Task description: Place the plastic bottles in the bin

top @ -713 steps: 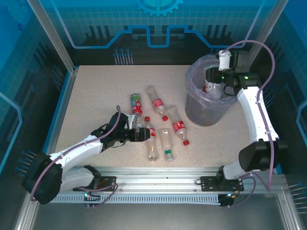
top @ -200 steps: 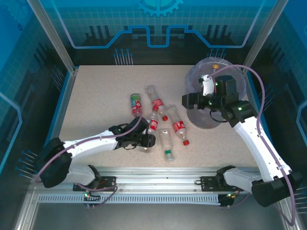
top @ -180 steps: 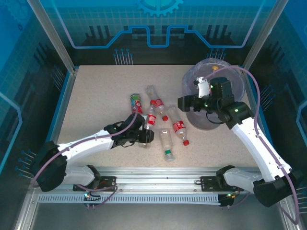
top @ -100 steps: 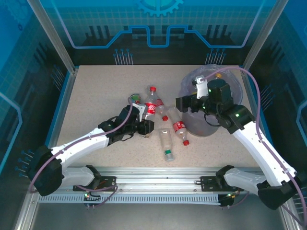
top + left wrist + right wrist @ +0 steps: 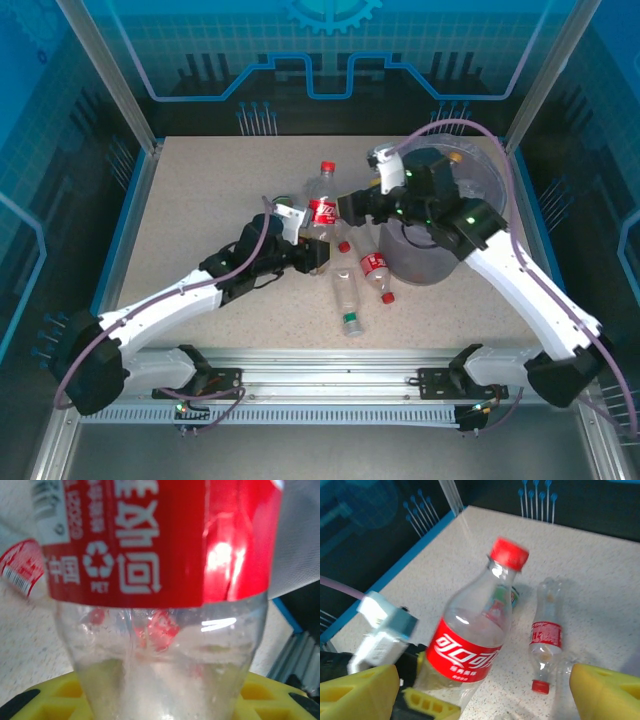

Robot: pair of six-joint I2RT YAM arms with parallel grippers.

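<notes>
- Speckled table point(image 5: 200, 190), centre frame: left gripper point(image 5: 312, 255) clamps a red-labelled cola bottle point(image 5: 322, 205) upright by its base.
- Right gripper point(image 5: 350, 206), jaws wide, faces it, apparently for a handover toward the bin point(image 5: 432, 255), right.

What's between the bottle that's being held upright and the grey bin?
The right gripper, open and facing the held bottle, sits in the stretch between it and the bin. This shows in the top view.

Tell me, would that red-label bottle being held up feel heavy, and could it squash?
Probably light: the red-label bottle looks empty, see-through from neck to base. Its thin clear wall would likely dent if the left tool squeezed hard. Being round, it would probably roll if laid on the table.
</notes>
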